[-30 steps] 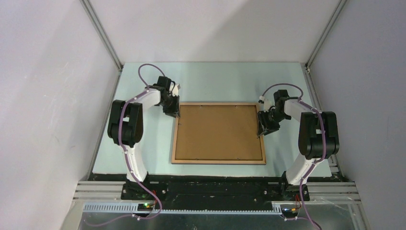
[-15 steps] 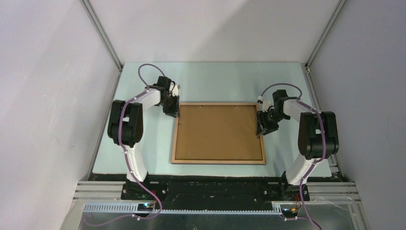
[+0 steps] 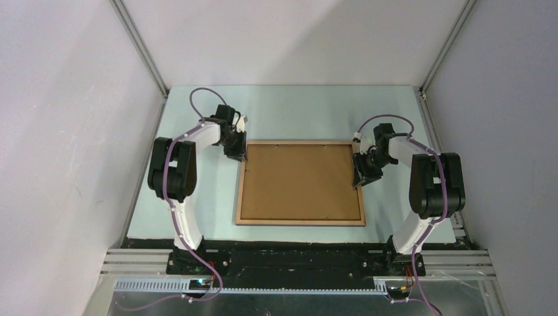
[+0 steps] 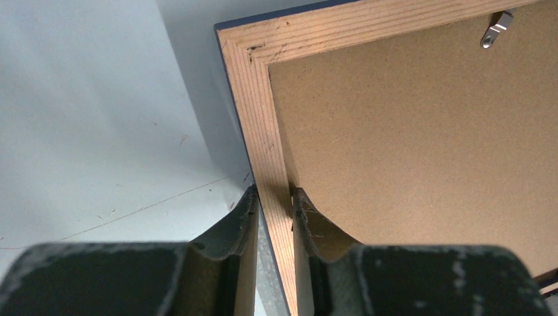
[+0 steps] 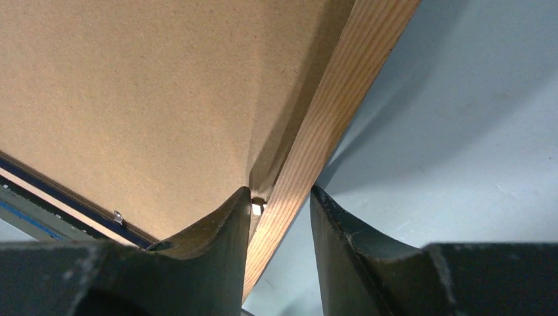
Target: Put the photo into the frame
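The frame [image 3: 299, 222] lies in the middle of the table, wood-brown face up, with the brown backing board [image 3: 299, 181] set inside it. The photo is hidden. My left gripper [image 3: 238, 157] is shut on the frame's left rail [image 4: 260, 131] near the far-left corner, with both fingers against the rail. My right gripper [image 3: 360, 178] straddles the right rail [image 5: 342, 99]. Its outer finger touches the rail and its inner finger stands apart from it. The board also shows in both wrist views [image 4: 408, 131] [image 5: 131, 99].
A small metal tab [image 4: 497, 29] sits on the board near the far rail, and another [image 5: 118, 216] near the near rail. The pale table [image 3: 296, 112] is walled by grey panels on the left, right and back. Both arm bases stand at the near edge.
My right gripper has shifted slightly left against the frame's right rail. The left gripper and the frame have not visibly moved.
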